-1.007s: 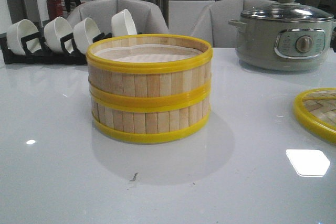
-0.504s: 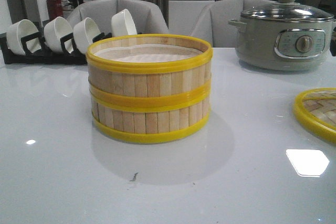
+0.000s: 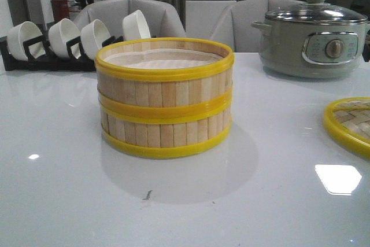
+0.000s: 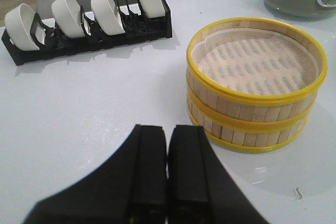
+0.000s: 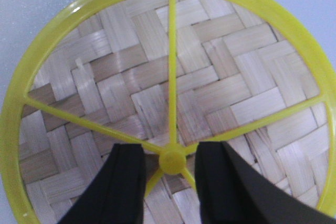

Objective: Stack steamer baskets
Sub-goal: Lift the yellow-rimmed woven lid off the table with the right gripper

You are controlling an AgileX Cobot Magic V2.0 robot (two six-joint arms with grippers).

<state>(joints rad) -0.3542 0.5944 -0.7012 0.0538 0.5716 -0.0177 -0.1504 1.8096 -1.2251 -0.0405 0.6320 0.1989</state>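
Note:
Two steamer baskets stand stacked in the middle of the white table, the upper basket (image 3: 165,73) sitting squarely on the lower basket (image 3: 166,134). The pale liner shows inside the top one. The stack also shows in the left wrist view (image 4: 255,85). My left gripper (image 4: 168,137) is shut and empty, above the table a short way from the stack's base. My right gripper (image 5: 169,153) is open, its fingers on either side of the yellow knob (image 5: 172,162) of the woven lid (image 5: 131,77), apart from the knob. Only a bit of my right gripper shows in the front view.
The woven lid lies at the table's right edge (image 3: 350,122). A grey electric pot (image 3: 315,36) with a glass lid stands at the back right. A black rack with several white bowls (image 3: 63,41) stands at the back left, also in the left wrist view (image 4: 89,19).

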